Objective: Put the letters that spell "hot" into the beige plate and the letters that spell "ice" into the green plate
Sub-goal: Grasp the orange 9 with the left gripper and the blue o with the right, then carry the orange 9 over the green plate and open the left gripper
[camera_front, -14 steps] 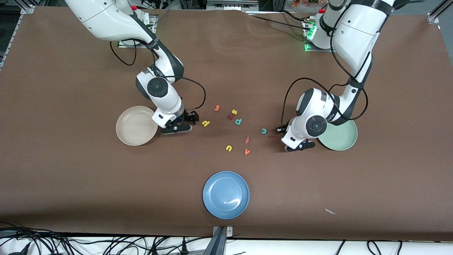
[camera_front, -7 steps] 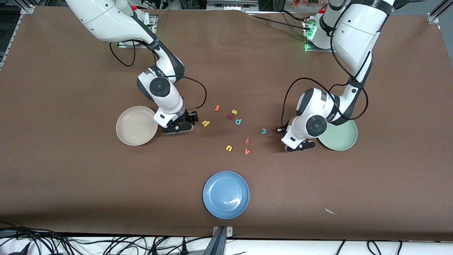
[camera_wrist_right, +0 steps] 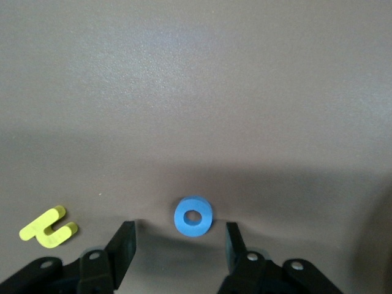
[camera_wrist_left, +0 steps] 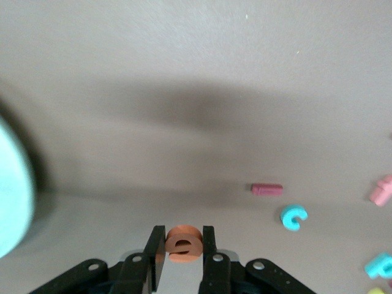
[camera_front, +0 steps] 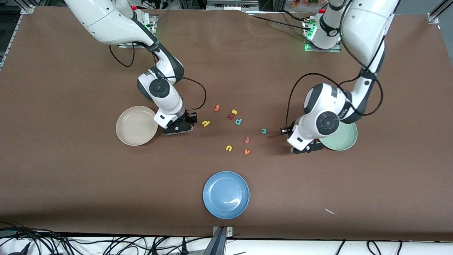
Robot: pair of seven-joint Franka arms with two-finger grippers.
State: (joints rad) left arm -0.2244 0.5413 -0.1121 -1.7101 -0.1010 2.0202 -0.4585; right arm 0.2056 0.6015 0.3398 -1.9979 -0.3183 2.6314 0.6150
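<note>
My left gripper (camera_wrist_left: pixel 184 236) is shut on the orange "e" (camera_wrist_left: pixel 184 243); it hangs (camera_front: pixel 303 148) over the table beside the green plate (camera_front: pixel 343 140), whose rim (camera_wrist_left: pixel 9 190) shows in the left wrist view. The dark red "i" (camera_front: pixel 271 136) and teal "c" (camera_front: pixel 263 131) lie close by. My right gripper (camera_front: pixel 178 128) is low beside the beige plate (camera_front: pixel 131 125). In the right wrist view it (camera_wrist_right: pixel 179 234) is open, its fingers standing either side of the blue "o" (camera_wrist_right: pixel 193 216) without touching it. The yellow "h" (camera_front: pixel 205 123) lies just past it, the orange "t" (camera_front: pixel 217 108) farther on.
Mid-table lie a yellow "s" (camera_front: pixel 234 112), another dark red letter (camera_front: pixel 230 116), a teal "p" (camera_front: pixel 238 121), a red-orange "f" (camera_front: pixel 247 140), a second yellow arch (camera_front: pixel 229 148) and an orange "v" (camera_front: pixel 247 151). A blue plate (camera_front: pixel 226 194) sits nearest the camera.
The left gripper closed on the "e" and moved with it toward the green plate. The right gripper's fingers have narrowed around the blue "o".
</note>
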